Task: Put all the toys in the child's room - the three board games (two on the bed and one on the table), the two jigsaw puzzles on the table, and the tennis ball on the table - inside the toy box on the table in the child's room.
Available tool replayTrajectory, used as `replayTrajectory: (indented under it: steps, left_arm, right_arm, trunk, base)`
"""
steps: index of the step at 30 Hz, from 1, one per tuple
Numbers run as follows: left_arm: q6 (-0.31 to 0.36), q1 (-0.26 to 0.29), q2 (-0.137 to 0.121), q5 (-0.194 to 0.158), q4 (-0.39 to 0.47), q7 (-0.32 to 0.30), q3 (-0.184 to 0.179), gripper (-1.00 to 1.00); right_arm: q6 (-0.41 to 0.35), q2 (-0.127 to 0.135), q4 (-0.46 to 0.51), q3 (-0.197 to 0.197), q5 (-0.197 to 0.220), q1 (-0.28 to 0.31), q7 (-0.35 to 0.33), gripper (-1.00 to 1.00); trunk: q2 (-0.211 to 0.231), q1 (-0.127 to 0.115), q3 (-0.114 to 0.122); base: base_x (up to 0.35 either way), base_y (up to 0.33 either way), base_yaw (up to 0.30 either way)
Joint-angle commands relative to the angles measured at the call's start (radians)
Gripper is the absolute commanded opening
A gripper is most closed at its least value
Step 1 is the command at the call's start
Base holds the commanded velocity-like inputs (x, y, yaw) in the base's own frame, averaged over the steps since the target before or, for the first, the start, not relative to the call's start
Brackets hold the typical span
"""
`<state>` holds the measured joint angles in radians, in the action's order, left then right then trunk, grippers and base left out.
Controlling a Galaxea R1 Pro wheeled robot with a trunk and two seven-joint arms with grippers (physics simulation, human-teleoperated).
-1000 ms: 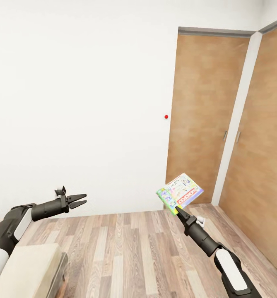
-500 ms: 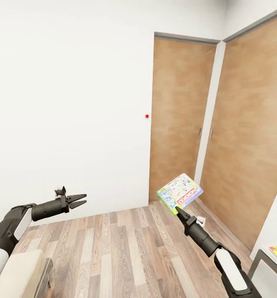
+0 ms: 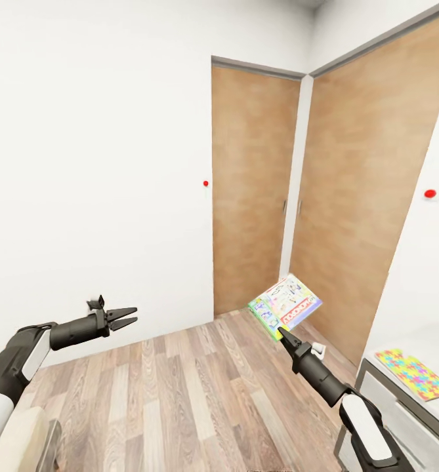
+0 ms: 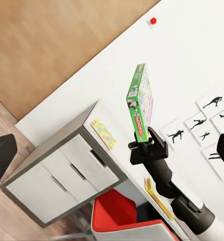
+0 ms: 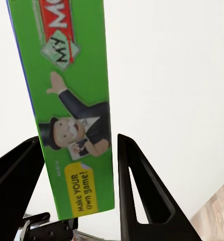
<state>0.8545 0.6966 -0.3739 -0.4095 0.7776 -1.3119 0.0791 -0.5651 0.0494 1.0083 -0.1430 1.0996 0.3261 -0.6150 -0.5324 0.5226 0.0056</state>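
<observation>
Carrying the board game [image 3: 285, 306] pinched in the right fingers [image 5: 142, 191] toward the desk [image 3: 403, 400] beside the puzzle [image 3: 418, 374] calls for level travel, left fingers [image 3: 122, 318] open, empty.

White walls [image 3: 94, 164], wooden doors [image 3: 252, 190], wood-plank floor [image 3: 180, 400], grey drawer unit [image 4: 67, 175].

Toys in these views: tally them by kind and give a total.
Board games: 1, the Monopoly box clamped in the right tool.
Jigsaw puzzles: 1, lying flat on the drawer unit, the colourful puzzle.
Total: 2 toys.
</observation>
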Motion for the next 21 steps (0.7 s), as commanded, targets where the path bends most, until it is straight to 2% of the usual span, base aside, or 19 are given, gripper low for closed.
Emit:
replayTrajectory:
  steps: [1, 21]
  left_arm:
    - [0.009, 0.0, 0.0, -0.003, 0.0, -0.001, 0.0, 1.0]
    - [0.009, 0.0, 0.0, -0.003, 0.0, -0.001, 0.0, 1.0]
  right_arm:
    - [-0.009, 0.0, -0.001, -0.001, 0.009, 0.001, 0.0, -1.0]
    - [-0.009, 0.0, -0.001, -0.001, 0.009, 0.001, 0.0, -1.0]
  trunk:
    - [-0.001, 0.0, 0.0]
    - [-0.001, 0.0, 0.0]
  base:
    - [-0.008, 0.004, -0.281]
    - [-0.001, 0.0, -0.281]
